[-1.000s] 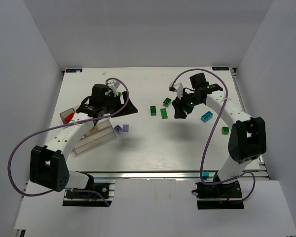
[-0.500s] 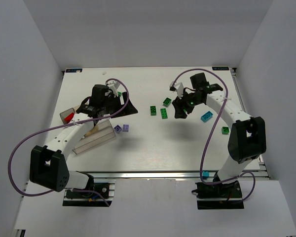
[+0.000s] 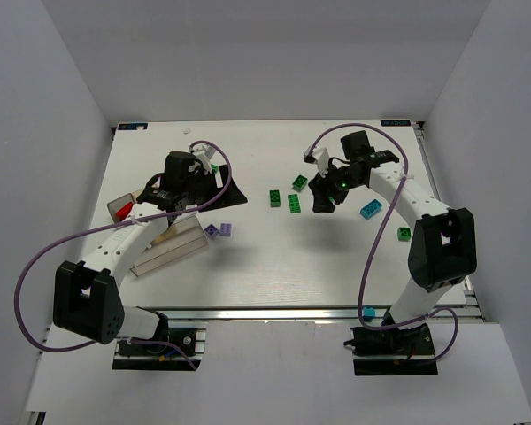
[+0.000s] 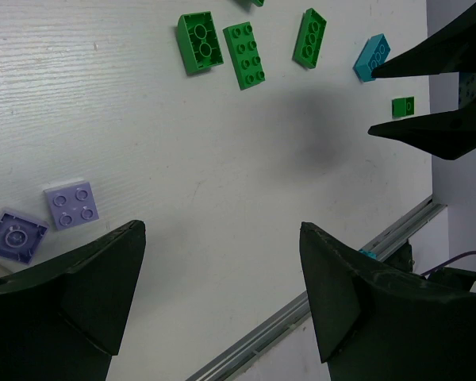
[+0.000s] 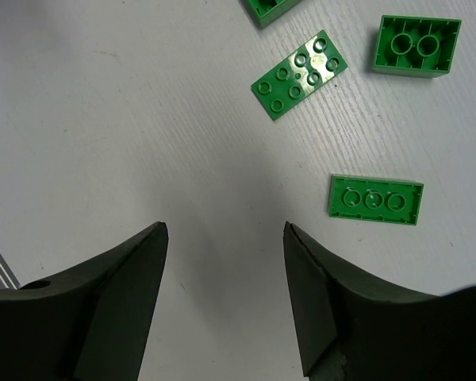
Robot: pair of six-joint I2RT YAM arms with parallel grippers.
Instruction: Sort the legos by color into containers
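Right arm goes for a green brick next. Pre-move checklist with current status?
1. Right hand open and empty: ok.
2. Left hand open and empty: ok.
3. Green bricks lying apart, none stacked: ok.
4. Right hand centred over one of them: not ok, they lie ahead of it.
5. Clear box compartments free to drop into: cannot tell, the left arm covers part of it.

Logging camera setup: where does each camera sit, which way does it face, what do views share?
Top external: above and behind the bases, looking down at the table; left arm, right arm in full.
Left wrist: on that arm, looking down past the open left claw at purple bricks, green bricks.
Right wrist: likewise, down past the open right claw at green bricks.
Shared: green bricks, all three views.
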